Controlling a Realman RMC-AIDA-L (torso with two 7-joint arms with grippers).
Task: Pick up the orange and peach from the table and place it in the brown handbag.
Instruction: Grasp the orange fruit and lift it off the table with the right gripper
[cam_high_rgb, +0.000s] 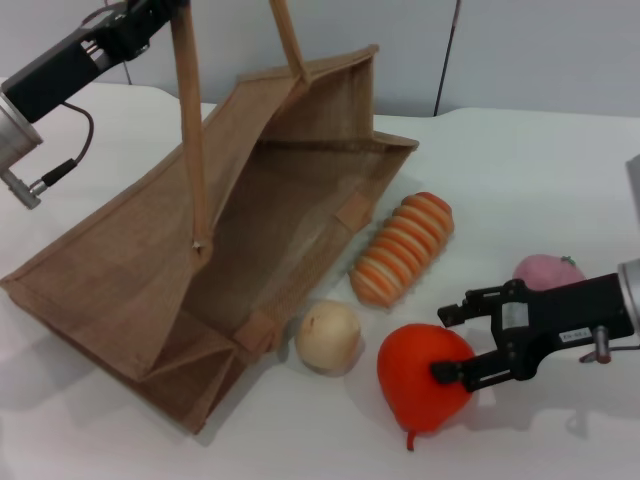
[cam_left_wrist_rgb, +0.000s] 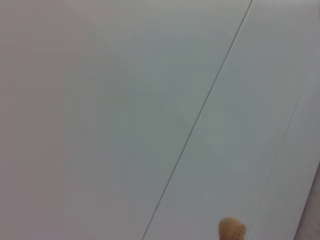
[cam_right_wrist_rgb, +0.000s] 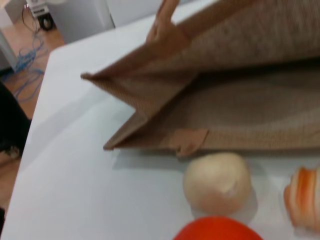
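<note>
The orange (cam_high_rgb: 420, 385) lies on the white table at the front right; its top edge also shows in the right wrist view (cam_right_wrist_rgb: 217, 231). My right gripper (cam_high_rgb: 445, 345) reaches in from the right, open, with its fingers straddling the orange's right side. The peach (cam_high_rgb: 548, 270) lies behind that arm. The brown handbag (cam_high_rgb: 120, 270) lies tilted on its side with its mouth facing the fruits, and it also shows in the right wrist view (cam_right_wrist_rgb: 260, 45). My left gripper (cam_high_rgb: 160, 12) at the top left holds a strap (cam_high_rgb: 188, 130) up taut.
A pale beige ball (cam_high_rgb: 328, 337) lies just in front of the bag's mouth, left of the orange. A ribbed orange-and-cream piece (cam_high_rgb: 403, 248) lies behind them beside the bag. The table's far edge meets a grey wall.
</note>
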